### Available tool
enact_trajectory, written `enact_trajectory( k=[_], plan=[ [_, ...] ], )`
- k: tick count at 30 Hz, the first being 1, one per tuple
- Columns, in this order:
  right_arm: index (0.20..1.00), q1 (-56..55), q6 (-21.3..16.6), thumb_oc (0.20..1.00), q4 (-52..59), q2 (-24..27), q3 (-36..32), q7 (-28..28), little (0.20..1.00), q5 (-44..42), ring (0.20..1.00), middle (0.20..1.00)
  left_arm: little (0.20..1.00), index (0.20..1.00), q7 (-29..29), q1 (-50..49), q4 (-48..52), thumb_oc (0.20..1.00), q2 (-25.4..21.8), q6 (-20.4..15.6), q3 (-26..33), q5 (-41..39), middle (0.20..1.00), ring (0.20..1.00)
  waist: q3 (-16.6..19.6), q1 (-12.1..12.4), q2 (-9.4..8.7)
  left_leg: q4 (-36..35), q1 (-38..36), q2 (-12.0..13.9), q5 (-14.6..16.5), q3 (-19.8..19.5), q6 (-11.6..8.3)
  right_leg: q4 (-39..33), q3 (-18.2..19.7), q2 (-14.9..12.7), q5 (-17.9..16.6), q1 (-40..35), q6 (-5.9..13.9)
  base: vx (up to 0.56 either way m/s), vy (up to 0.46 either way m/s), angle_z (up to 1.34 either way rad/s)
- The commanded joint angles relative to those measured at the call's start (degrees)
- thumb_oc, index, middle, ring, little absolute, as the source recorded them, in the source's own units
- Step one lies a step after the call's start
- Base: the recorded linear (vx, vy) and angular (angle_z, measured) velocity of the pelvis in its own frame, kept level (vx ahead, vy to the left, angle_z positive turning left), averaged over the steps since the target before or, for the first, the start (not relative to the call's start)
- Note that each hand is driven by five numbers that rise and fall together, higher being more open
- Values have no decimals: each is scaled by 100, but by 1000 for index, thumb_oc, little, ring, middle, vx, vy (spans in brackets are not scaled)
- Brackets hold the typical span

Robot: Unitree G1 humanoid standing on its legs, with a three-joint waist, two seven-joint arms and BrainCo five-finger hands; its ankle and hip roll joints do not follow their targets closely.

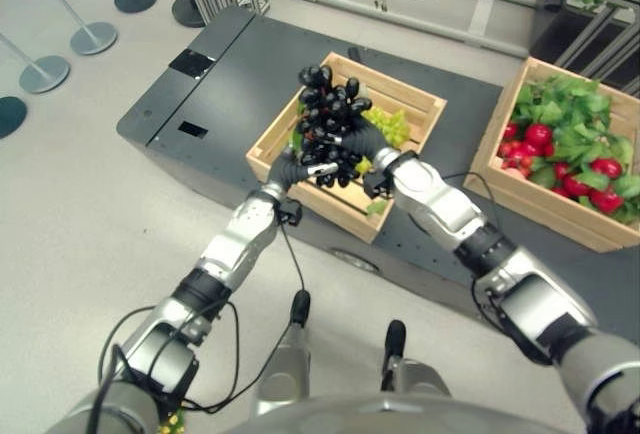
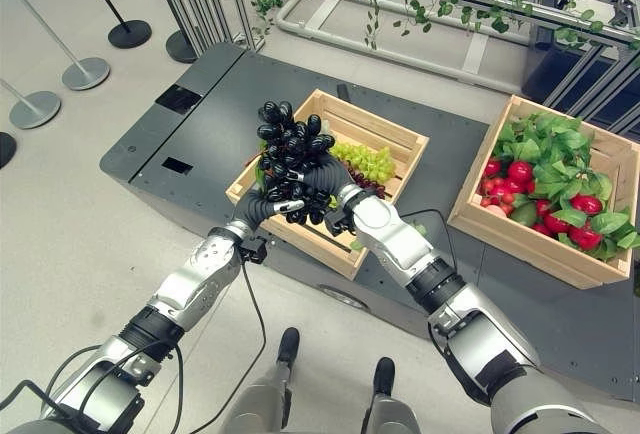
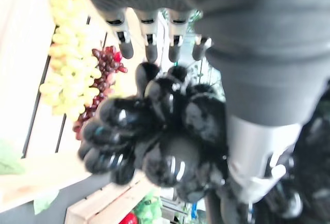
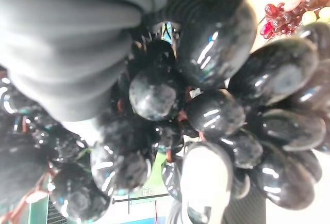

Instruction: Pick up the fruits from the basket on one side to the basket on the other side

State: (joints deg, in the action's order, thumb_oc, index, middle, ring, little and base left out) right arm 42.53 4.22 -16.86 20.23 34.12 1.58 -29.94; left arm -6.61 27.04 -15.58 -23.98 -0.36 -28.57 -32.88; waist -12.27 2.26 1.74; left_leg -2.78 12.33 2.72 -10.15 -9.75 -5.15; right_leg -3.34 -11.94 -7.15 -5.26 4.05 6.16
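Observation:
A big bunch of black grapes [image 1: 328,114] hangs above the left wooden crate [image 1: 410,94], held by my right hand. My left hand [image 1: 290,167] is at its near left, fingers [image 3: 150,41] open beside the berries [image 3: 154,131]. On the bunch's right side my right hand [image 1: 372,144] presses in, and the grapes [image 4: 216,110] lie tight against its dark cover [image 4: 67,43]. Green grapes [image 1: 392,126] and a small red bunch [image 2: 372,186] lie in the crate beneath.
A second wooden crate [image 1: 545,209] at the right holds red fruits [image 1: 540,136] among green leaves. Both crates stand on a dark grey platform [image 1: 230,84]. Stanchion bases [image 1: 92,38] stand on the floor to the left; a metal frame with vines runs behind.

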Motion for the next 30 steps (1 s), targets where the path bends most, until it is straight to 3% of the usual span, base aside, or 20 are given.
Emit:
enact_trajectory(
  k=[1,15,30],
  plan=[
    [200,128,-461,200,333,-469,-95,-161,200,-282,200,200,1000,1000,136,289,-404,1000,60,-192,-248,-176,1000,1000,459,-58,-174,-222,-144,-292,470,137,411,997,108,-127,980,211,-7,0,0,0],
    [200,148,-560,200,338,-605,-27,-122,200,-306,200,200,1000,1000,109,444,-467,1000,295,-278,-369,-487,1000,1000,478,-95,-188,-222,-149,-297,475,148,418,1006,135,-126,979,218,-6,0,1,0],
    [200,-146,-653,200,504,-678,-172,-4,200,-202,200,200,1000,1000,-526,255,-52,1000,443,-527,171,297,1000,1000,456,-48,-216,-222,-159,-307,487,135,429,1005,156,-116,997,203,-19,0,0,0]
  ],
)
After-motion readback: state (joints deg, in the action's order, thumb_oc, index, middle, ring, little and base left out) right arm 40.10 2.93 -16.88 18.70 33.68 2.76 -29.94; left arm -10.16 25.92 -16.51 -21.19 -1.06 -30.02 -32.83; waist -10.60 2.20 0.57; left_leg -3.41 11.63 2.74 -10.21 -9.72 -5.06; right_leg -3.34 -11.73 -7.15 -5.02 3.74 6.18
